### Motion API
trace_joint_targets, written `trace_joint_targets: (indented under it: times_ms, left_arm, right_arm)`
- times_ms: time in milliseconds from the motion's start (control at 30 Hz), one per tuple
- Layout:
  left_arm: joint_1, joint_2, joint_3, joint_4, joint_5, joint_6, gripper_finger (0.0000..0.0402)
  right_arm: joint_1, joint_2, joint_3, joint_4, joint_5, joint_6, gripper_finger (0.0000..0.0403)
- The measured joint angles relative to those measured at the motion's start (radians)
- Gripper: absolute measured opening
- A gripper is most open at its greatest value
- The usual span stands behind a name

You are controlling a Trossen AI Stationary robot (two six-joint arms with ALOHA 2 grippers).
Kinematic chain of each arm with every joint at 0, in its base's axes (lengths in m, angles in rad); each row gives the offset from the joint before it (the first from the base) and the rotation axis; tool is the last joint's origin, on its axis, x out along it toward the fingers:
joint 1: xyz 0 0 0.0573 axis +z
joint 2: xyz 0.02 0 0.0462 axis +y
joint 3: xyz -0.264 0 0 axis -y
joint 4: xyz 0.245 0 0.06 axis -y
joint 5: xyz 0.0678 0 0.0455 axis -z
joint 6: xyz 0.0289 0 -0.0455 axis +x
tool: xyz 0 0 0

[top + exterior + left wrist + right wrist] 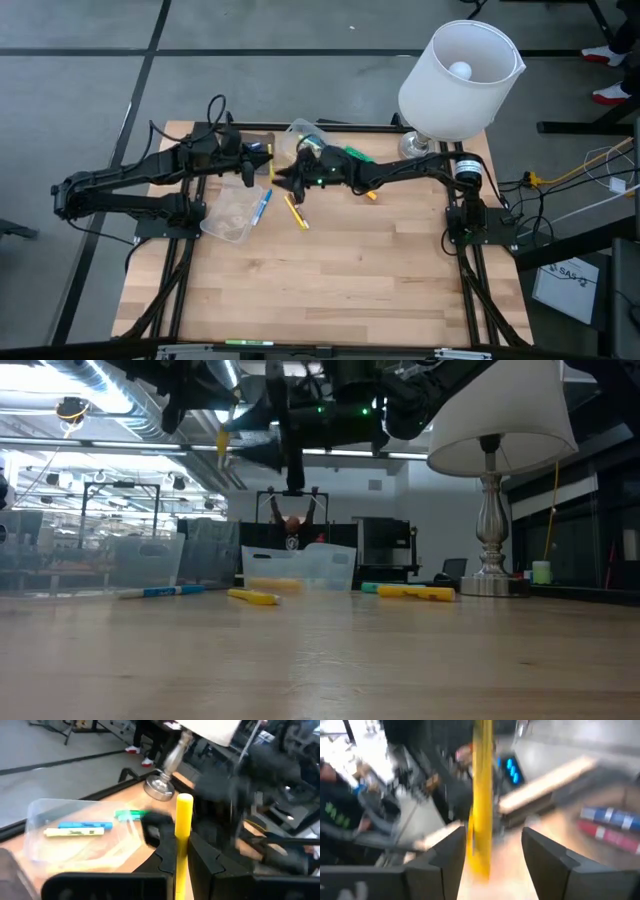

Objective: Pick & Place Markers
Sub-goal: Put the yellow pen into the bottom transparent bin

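Note:
A yellow marker [184, 827] stands upright in the air over the table's far middle, with my left gripper [182, 847] shut on it. In the high view that gripper [262, 165] comes in from the left. My right gripper [492, 840] faces it from the right, open. The same marker [482, 795] stands between its fingers, close to one; I cannot tell whether it touches. A clear container [35, 815] holds a blue marker [85, 825] and a pale yellow one [75, 832]. Blue [262, 205], yellow [297, 212], green [358, 155] and orange [370, 195] markers lie on the table. My left gripper pinches the yellow marker's shaft [181, 851] between its two fingers, below the marker's upper end [185, 800]. The fingers come nearly level from the table's left and lie across the marker. It stands upright, lifted clear of the table [222, 442].
A second clear container [232, 212] lies at the table's left middle, near the blue marker. A lamp with a white shade [460, 75] and metal foot [415, 145] stands at the far right corner. The near half of the wooden table [330, 290] is bare.

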Motion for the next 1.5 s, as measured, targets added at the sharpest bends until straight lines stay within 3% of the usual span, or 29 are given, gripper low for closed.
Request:
trace_joint_targets:
  times_ms: [533,1067,1500]
  left_arm:
    - [0.0,0.001,0.014,-0.201,0.079,0.026,0.0017]
    - [0.0,0.0,0.132,-0.564,0.078,-0.017,0.0017]
    - [0.0,0.015,0.133,-0.784,0.075,-0.058,0.0017]
  right_arm:
    - [0.001,0.003,-0.002,-0.148,-0.128,0.0,0.019]
    - [0.0,0.003,-0.002,-0.386,-0.226,-0.023,0.019]
    - [0.0,0.003,-0.002,-0.421,-0.23,-0.036,0.019]
